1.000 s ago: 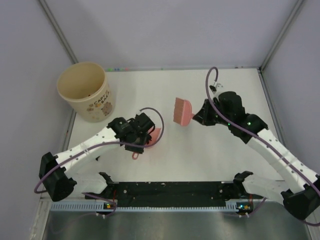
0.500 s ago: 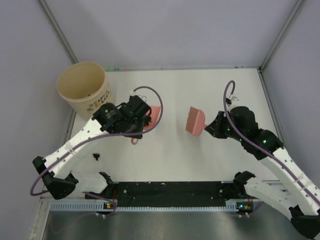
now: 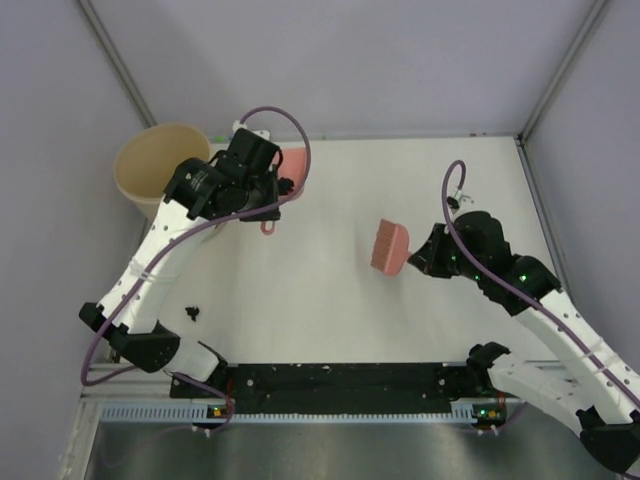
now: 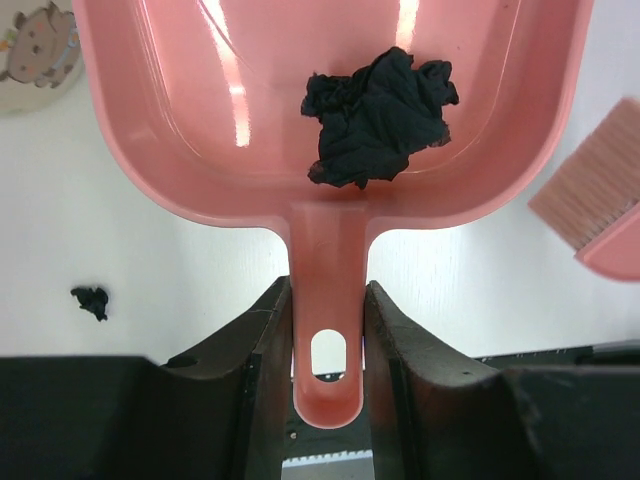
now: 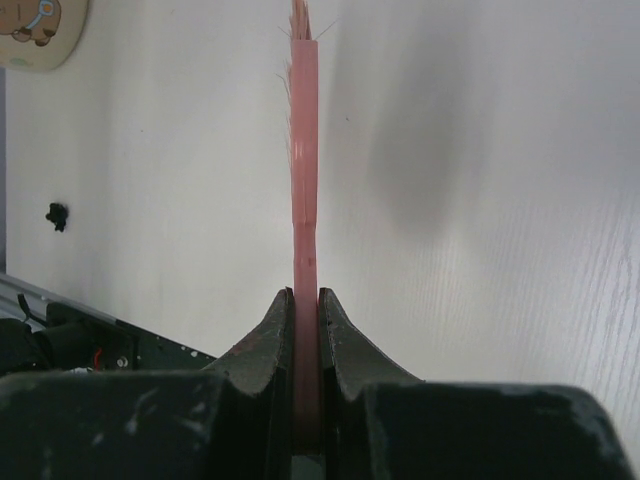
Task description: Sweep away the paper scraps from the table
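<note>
My left gripper (image 3: 267, 207) (image 4: 328, 300) is shut on the handle of a pink dustpan (image 3: 292, 160) (image 4: 200, 120), held up at the back left of the table (image 3: 330, 300), next to a beige cup. One black crumpled paper scrap (image 4: 378, 115) lies inside the pan. Another small paper scrap (image 3: 192, 314) (image 4: 90, 300) (image 5: 57, 215) rests on the table near the front left. My right gripper (image 3: 420, 255) (image 5: 305, 300) is shut on a pink brush (image 3: 389, 247) (image 5: 304, 150) over the table's right half, bristles pointing left.
A beige cup (image 3: 160, 165) (image 4: 35, 50) (image 5: 35, 30) with a cartoon print stands at the back left corner, partly behind the left arm. A black strip (image 3: 340, 380) runs along the table's near edge. Grey-lilac walls (image 3: 350, 60) close in the back and sides.
My left arm has carried the dustpan from over the table's left half up and back to beside the cup. The right arm drew the brush rightward, then held still.
</note>
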### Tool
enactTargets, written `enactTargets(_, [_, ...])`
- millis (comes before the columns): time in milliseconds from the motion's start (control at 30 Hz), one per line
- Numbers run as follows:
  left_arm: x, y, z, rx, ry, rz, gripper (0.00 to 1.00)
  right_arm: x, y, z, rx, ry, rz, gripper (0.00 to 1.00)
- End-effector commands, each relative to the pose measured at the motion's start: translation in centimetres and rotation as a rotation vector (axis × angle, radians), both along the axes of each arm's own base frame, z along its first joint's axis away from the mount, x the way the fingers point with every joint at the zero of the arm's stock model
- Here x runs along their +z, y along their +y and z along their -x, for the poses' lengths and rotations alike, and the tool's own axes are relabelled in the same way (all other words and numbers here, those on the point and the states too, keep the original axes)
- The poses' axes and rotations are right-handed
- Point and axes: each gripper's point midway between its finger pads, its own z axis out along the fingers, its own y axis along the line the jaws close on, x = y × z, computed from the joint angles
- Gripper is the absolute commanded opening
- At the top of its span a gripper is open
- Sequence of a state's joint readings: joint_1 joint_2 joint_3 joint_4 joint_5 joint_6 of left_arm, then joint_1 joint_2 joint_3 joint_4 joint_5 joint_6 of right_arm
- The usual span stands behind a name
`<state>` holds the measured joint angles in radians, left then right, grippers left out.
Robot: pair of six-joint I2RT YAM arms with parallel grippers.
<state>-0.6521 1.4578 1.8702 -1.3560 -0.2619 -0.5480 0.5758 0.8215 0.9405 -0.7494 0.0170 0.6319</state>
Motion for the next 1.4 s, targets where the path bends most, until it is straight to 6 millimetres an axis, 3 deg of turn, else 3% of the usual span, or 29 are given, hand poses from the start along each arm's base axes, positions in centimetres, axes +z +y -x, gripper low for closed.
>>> enactTargets(0, [1.5,3.3,0.5,0.035,0.052,-0.007,0.00,2.2,1.1,-0.8,0.015,-0.043,-0.041,0.00])
enactTargets(367, [4.8,7.0,-4.0,0.199,-0.002,0.190,0.00,1.0,2.3,-0.4,0.036,0.027,-0.089,0.00])
enactTargets(500, [5.7,7.3,-5.5,0.222,-0.016,0.285,0.00,1.0,2.7,-0.8,0.037,0.031,-0.104,0.00])
enactTargets(1033, [9.9,11.7,-10.3,0.340,-0.143,0.613,0.00,1.4,4.3,-1.8,0.078,0.065,-0.102,0.00])
enactTargets(1367, [16.1,13.2,-12.2,0.325,-0.320,0.938,0.00,1.6,4.6,-1.7,0.093,0.069,-0.111,0.00])
